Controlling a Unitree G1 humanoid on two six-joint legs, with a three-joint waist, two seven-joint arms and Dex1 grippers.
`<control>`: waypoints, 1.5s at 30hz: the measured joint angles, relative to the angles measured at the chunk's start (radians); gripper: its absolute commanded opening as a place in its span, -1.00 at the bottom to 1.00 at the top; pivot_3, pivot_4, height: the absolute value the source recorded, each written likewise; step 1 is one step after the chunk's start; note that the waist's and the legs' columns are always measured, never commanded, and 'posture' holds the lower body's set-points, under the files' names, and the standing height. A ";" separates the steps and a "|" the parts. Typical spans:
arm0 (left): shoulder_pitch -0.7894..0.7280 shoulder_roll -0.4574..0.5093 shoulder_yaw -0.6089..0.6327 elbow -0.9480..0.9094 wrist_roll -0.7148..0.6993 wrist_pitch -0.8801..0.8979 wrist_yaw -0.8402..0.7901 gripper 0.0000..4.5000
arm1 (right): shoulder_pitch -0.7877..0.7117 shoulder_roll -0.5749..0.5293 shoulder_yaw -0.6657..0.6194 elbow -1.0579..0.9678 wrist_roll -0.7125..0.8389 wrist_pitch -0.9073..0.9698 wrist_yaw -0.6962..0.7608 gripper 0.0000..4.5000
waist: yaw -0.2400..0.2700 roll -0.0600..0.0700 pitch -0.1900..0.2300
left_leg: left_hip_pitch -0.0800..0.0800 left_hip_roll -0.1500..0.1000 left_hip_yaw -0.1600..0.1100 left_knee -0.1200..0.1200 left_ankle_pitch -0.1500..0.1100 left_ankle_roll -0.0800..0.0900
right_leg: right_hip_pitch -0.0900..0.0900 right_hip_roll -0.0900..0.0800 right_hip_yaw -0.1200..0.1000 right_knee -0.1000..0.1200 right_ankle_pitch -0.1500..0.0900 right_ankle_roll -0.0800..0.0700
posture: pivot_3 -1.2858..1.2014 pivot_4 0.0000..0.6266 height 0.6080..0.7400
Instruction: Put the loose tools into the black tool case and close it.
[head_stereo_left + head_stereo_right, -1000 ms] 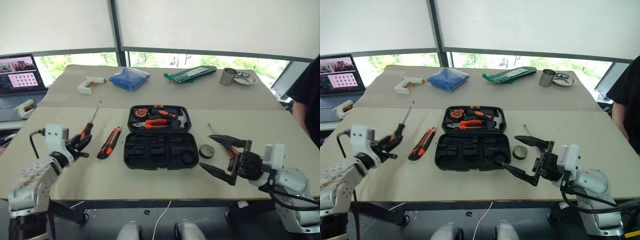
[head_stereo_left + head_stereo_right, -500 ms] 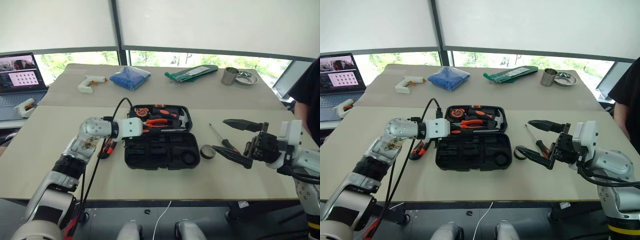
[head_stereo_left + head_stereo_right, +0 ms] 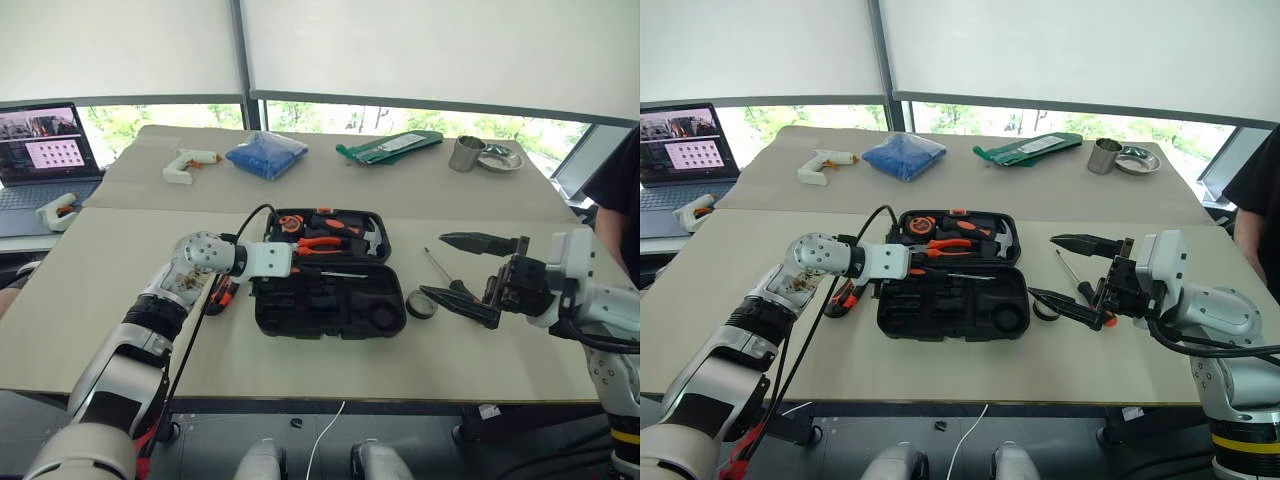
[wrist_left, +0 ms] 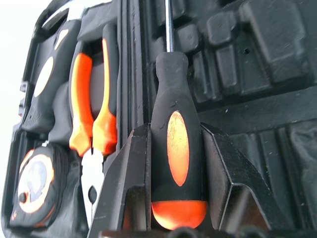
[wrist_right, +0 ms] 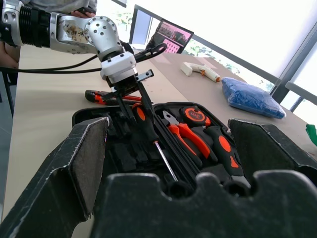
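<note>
Since a second ago the left arm has swung in from the table's left edge to the black tool case, carrying a screwdriver with it, while the right arm has lifted a little and stayed to the right of the case.

From the head cameras, the case lies open and flat on the table, hinge running across its middle. The left gripper sits at the case's left edge, clenched on the screwdriver's handle, and the thin shaft reaches along the hinge line toward the case's right side. A utility knife lies just left of the case, partly behind the left arm. A small tape roll rests just right of the case, and a second screwdriver lies a bit farther right. The right gripper hovers near them with its jaws spread wide and nothing between them.

From the left wrist, two black fingers press either side of the orange-and-black handle, whose shaft points along the case's moulded recesses. Pliers and a tape measure fill the far half beside it.

From the right wrist, the spread fingers frame the open case, with the left gripper holding the screwdriver tilted over the empty near half.
</note>
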 measured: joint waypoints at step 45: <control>0.199 -0.204 0.108 -0.242 -0.163 0.520 0.172 -0.99 | 0.079 0.067 0.001 -0.037 0.006 0.064 -0.023 1.00 | 0.007 0.004 -0.003 | 0.007 -0.001 -0.002 0.002 0.001 -0.001 | 0.007 -0.001 0.000 0.002 0.000 0.000 | 0.03 -0.52 1.00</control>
